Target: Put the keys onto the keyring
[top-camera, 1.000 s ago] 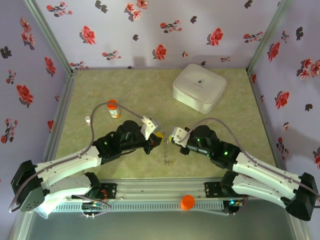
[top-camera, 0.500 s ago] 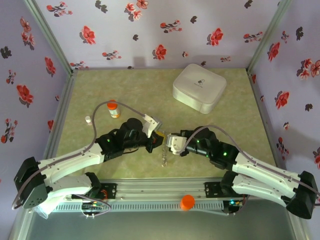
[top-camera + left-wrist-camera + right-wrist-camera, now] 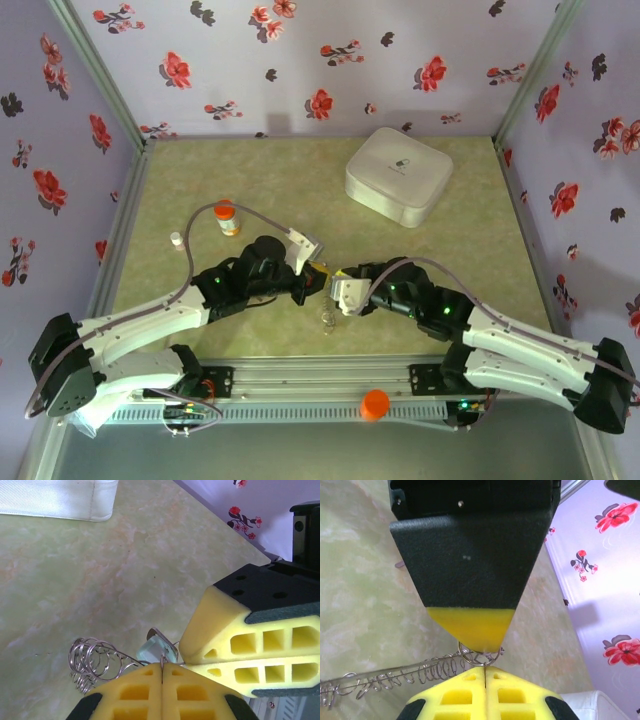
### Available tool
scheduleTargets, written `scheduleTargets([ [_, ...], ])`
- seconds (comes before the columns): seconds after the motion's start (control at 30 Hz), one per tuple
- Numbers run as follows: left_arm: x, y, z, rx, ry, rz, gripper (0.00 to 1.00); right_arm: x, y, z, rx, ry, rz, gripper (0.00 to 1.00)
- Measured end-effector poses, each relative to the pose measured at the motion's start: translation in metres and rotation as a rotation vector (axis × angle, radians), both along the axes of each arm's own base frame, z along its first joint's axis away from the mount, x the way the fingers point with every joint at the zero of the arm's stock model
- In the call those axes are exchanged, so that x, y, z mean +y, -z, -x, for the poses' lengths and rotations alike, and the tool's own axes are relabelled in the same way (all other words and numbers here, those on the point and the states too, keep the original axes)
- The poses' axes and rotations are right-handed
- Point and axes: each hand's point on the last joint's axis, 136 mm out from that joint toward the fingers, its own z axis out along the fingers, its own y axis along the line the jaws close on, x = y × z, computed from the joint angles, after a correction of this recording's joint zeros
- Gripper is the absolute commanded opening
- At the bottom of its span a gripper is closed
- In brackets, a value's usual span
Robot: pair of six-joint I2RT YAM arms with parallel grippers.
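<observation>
Both pincers closed, tips touching above the green tabletop: left pincer pinches the wire-link keyring, right pincer nips its end ring beside a silvery key

Right gripper fingers pressed together, yellow pads at the bottom edge. Left gripper points down, its yellow tip touching them. Keyring, a chain of wire loops, trails left over the green table, end loop at the meeting tips. White box corner lower right.
</observation>
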Motion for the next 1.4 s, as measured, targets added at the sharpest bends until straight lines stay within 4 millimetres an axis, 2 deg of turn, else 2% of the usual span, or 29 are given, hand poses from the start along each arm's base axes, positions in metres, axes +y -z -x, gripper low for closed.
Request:
scheduleTargets([
  [0.47, -0.002, -0.001, 0.003, 0.012, 0.018, 0.008, 0.0, 0.0, -0.01, 0.0, -0.031, 0.007, -0.034, 0.0],
  [1.0, -0.002, 0.0, 0.005, 0.018, 0.022, 0.01, 0.0, 0.002, -0.006, 0.003, -0.018, -0.017, -0.031, 0.0],
  [1.4, 0.0, 0.007, 0.005, 0.038, 0.018, -0.014, 0.0, 0.004, 0.005, 0.005, 0.002, -0.025, 0.006, 0.0],
])
